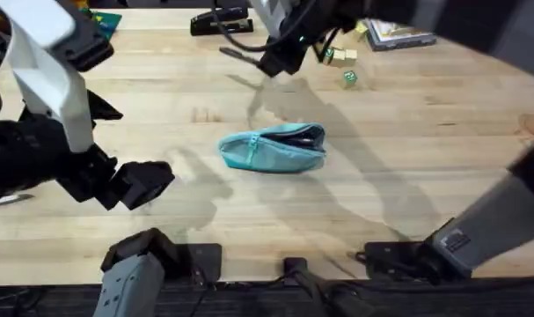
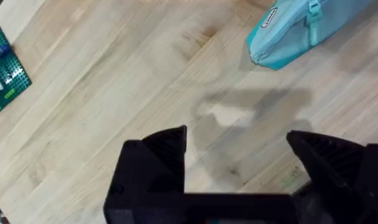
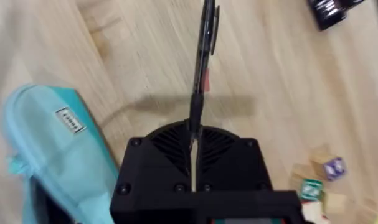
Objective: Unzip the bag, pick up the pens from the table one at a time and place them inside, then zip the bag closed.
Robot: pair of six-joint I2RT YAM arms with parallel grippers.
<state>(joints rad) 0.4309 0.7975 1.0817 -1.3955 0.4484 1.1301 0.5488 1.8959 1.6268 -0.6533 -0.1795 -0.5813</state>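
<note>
The teal bag [image 1: 271, 148] lies in the middle of the table [image 1: 407, 158], its zipper open along the top and dark inside. My right gripper [image 1: 274, 62] hangs above the table beyond the bag, shut on a slim black pen [image 1: 238, 54] that sticks out to the left. In the right wrist view the pen [image 3: 202, 68] runs straight out from the closed fingers, with the bag [image 3: 58, 155] below and to one side. My left gripper [image 1: 148, 182] is open, left of the bag. The left wrist view shows its fingers [image 2: 160, 152] wide apart over bare wood, the bag [image 2: 301, 31] farther off.
A black stapler [image 1: 221, 19] lies at the back edge. Small wooden blocks [image 1: 341, 57] and a green die [image 1: 349, 78] sit at the back right, next to a booklet [image 1: 394, 33]. A green board [image 2: 3, 71] lies at the far left.
</note>
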